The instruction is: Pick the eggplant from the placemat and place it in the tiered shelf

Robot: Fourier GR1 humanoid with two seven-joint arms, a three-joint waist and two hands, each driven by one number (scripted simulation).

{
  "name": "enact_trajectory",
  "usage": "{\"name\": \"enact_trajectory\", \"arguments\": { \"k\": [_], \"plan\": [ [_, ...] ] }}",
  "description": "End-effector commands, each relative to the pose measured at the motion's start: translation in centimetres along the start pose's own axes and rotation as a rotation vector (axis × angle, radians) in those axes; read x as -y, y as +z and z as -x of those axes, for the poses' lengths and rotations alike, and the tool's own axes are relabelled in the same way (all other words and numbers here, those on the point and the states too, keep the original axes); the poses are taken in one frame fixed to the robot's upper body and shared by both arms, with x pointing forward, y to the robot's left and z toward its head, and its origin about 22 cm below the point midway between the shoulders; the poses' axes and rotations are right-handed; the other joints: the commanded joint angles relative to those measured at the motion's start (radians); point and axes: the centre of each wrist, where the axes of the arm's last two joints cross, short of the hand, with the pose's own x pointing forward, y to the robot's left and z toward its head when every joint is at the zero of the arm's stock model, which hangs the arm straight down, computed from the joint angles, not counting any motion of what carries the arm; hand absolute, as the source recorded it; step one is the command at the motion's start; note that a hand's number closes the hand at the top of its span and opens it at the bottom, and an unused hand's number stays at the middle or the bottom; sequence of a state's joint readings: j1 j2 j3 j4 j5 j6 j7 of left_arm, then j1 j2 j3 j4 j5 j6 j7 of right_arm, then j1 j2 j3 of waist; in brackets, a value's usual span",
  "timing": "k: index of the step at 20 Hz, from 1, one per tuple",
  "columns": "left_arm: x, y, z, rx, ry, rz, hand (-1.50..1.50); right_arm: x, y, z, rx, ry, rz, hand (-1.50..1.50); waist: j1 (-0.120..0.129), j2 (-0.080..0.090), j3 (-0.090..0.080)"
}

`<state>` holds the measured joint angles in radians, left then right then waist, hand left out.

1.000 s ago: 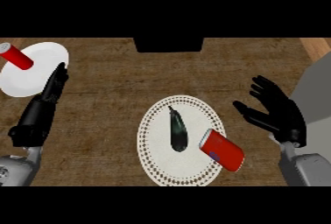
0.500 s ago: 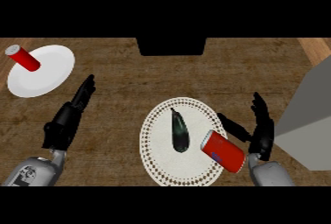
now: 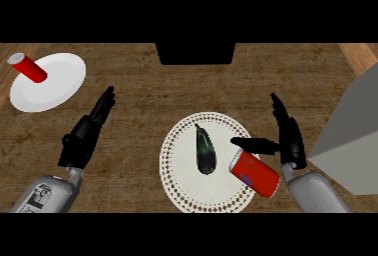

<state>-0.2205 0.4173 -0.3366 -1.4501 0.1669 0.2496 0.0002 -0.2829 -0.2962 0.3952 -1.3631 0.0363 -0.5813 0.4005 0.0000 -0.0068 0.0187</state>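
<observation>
Eggplant (image 3: 204,151): lies lengthwise on the placemat (image 3: 181,165).
Right hand (image 3: 284,135): fingers straight, empty; we should close across its middle, clearing the red can (image 3: 256,173).
Left hand (image 3: 88,130): open, empty.

Even, diffuse light falls across the wooden counter (image 3: 148,75), without glare. The white plate (image 3: 55,87) left of the placemat (image 3: 184,175) shows brightest, faintly shaded along its lower rim; no object casts a hard shadow.
</observation>
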Motion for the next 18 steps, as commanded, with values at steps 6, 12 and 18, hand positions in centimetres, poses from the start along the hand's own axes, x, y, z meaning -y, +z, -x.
{"name": "enact_trajectory", "arguments": {
  "k": [6,12,18],
  "plan": [
    [3.2,-0.1,1.0,-0.025,0.069,0.007,0.00,-1.8,-0.7,-9.1,-0.116,0.310,-0.214,-1.50,0.005,0.007,-0.022],
    [0.7,0.0,1.2,-0.015,0.046,0.024,0.00,-3.3,-0.3,-13.2,-0.222,0.596,-0.378,-1.50,0.014,0.007,-0.022],
    [1.5,0.4,1.2,-0.028,0.071,-0.010,0.00,-5.1,0.6,-16.6,-0.268,0.683,-0.405,-1.50,0.008,0.005,-0.020]
  ]
}}
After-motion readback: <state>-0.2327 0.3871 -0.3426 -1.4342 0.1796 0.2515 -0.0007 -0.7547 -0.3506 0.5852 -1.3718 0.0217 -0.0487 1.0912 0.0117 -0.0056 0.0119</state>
